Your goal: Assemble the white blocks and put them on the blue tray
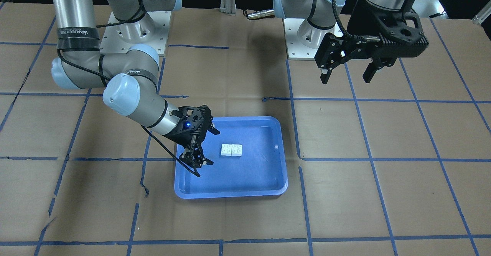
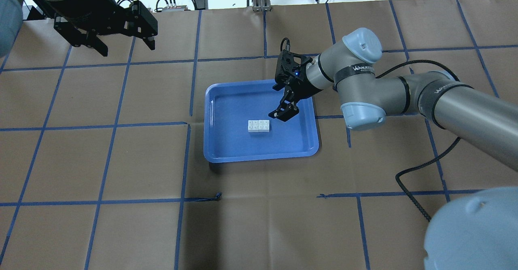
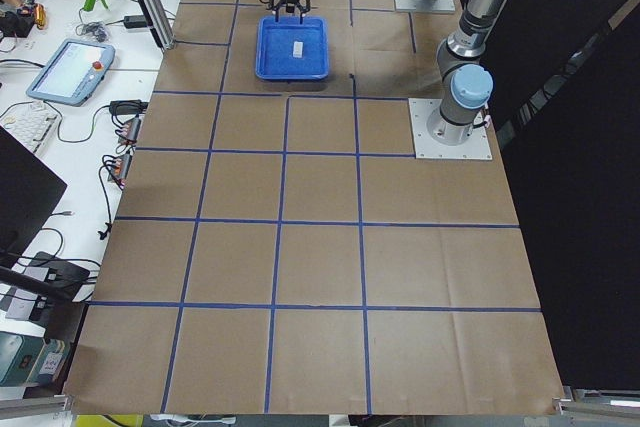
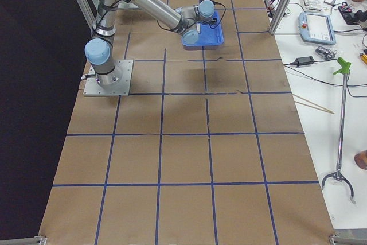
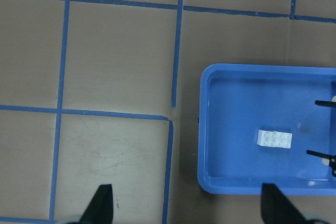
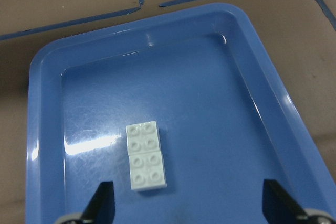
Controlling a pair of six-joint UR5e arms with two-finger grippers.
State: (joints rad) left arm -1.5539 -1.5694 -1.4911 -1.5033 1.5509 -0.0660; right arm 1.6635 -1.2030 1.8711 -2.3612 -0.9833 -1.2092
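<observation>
Two white blocks lie joined side by side, studs up, on the floor of the blue tray. They also show in the overhead view and both wrist views. My right gripper hovers over the tray just beside the blocks, open and empty, apart from them; its fingers stand wide in its wrist view. My left gripper is open and empty, high above the table, far from the tray.
Brown paper with a blue tape grid covers the table. The arm bases stand at the robot's edge. A black cable hangs from my right arm over the table. A pendant and tools lie on side benches.
</observation>
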